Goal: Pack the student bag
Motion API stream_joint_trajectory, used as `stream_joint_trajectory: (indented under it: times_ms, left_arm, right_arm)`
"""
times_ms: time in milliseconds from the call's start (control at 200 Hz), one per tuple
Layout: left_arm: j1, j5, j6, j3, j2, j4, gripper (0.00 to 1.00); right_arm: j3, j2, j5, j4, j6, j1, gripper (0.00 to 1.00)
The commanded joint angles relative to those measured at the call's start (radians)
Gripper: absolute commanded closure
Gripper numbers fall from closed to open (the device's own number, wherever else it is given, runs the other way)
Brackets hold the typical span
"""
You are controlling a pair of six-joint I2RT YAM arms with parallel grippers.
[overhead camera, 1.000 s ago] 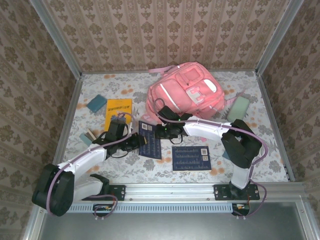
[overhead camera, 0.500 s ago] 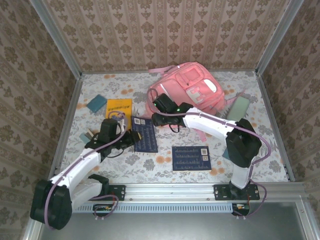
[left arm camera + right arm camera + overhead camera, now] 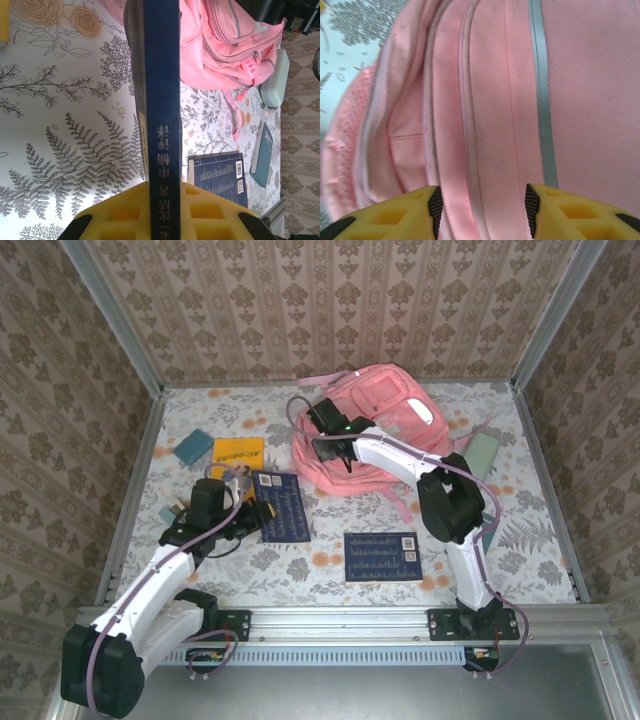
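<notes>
Left gripper (image 3: pixel 249 512) clamping a blue book (image 3: pixel 285 508) toward the surface's (image 3: pixel 300 570) left edge, right gripper (image 3: pixel 336 446) hovering parted over the student bag (image 3: pixel 390 420) at the far edge

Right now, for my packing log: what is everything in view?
pink fabric backpack: one, pink, far middle.
dark blue books: two, dark blue; gripped book left, loose book near edge.
yellow book: one, yellow, far left.
teal flat pad: one, teal, left of yellow book.
pale green case: one, green, right of backpack.
teal book: one, teal, beside loose book.
left gripper: yellow pads, shut on gripped book.
right gripper: yellow pads, open over backpack.
</notes>
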Motion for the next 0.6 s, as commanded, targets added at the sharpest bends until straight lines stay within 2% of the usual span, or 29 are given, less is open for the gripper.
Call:
stream_joint_trajectory:
  times_ms: [0, 180, 240, 280, 405, 595]
  left_arm:
    - [0.012, -0.002, -0.018, 0.035, -0.014, 0.009, 1.0]
    - [0.023, -0.002, -0.006, 0.062, -0.011, -0.009, 1.0]
    - [0.027, 0.001, -0.004, 0.069, -0.011, -0.01, 1.0]
    - [0.029, 0.002, -0.002, 0.073, -0.01, -0.014, 1.0]
    - [0.041, 0.001, 0.009, 0.088, -0.01, -0.026, 1.0]
    - [0.077, 0.019, 0.025, 0.126, 0.002, -0.031, 1.0]
  right_arm:
    - [0.076, 0.077, 0.041, -0.076, -0.06, 0.002, 0.47]
    - [0.103, 0.153, 0.034, -0.105, -0.074, 0.0, 0.46]
    - [0.102, 0.167, 0.054, -0.108, -0.073, -0.001, 0.48]
    - [0.103, 0.169, 0.057, -0.116, -0.071, -0.001, 0.55]
    - [0.09, 0.131, 0.038, -0.122, -0.053, 0.007, 1.0]
    - [0.082, 0.002, -0.033, -0.13, -0.009, 0.031, 1.0]
